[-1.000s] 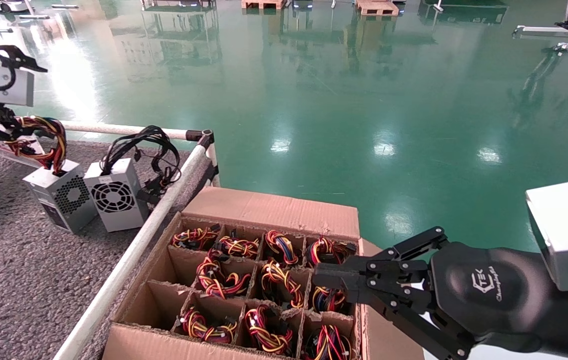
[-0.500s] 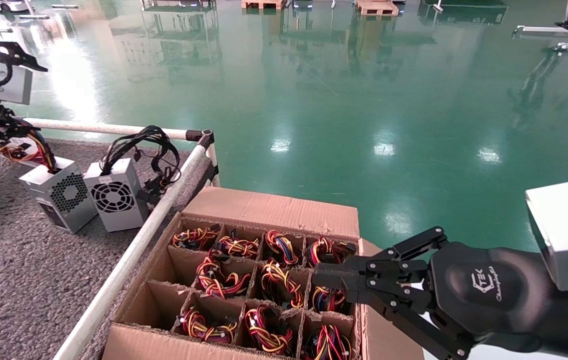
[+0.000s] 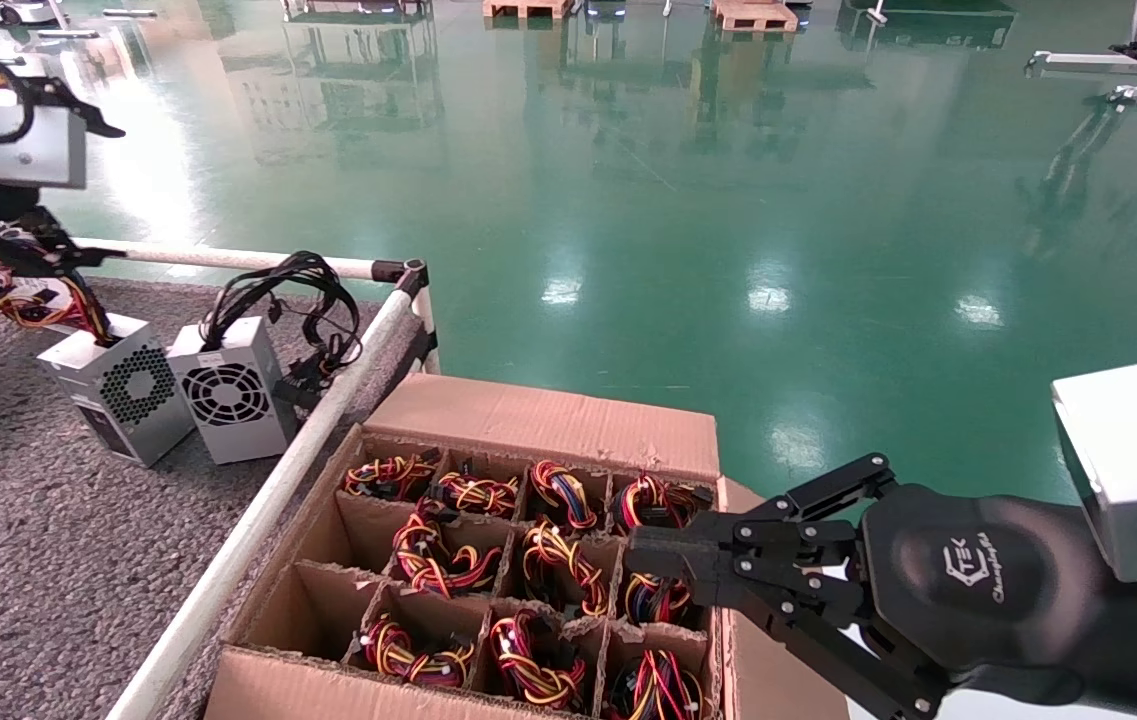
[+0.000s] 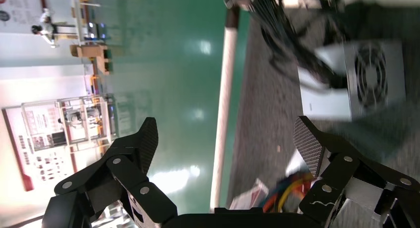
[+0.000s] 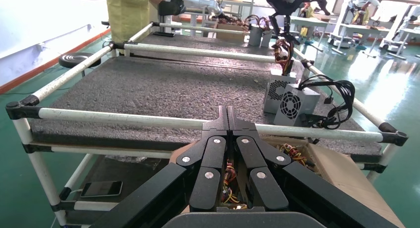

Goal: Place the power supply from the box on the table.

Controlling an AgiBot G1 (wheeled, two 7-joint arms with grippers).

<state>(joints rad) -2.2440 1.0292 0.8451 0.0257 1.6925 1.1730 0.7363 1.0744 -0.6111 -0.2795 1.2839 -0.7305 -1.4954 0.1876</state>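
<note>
A: What could go wrong from here?

B: The left gripper (image 3: 23, 250) hangs just above the coloured wires (image 3: 28, 300) of the power supply (image 3: 118, 390), its fingers (image 4: 146, 139) spread wide apart and holding nothing. Those wires loop right under it. I judge that a finger could hook a loop as the arm lifts, tipping the unit against the white unit (image 3: 233, 390) just beside it.

A: Where does the unit stand?

B: Upright on the surface (image 3: 28, 560), near its far edge and near the corner by the box (image 3: 548, 420).

A: And the other arm?

B: The right gripper (image 3: 658, 560) is parked over the box's right side, fingers (image 5: 227, 121) pressed together, empty.

A: The room?

B: Grey speckled carpet-like surface, white rails (image 3: 258, 520), and glossy green floor (image 3: 728, 200) with pallets (image 3: 753, 15) far off.
</note>
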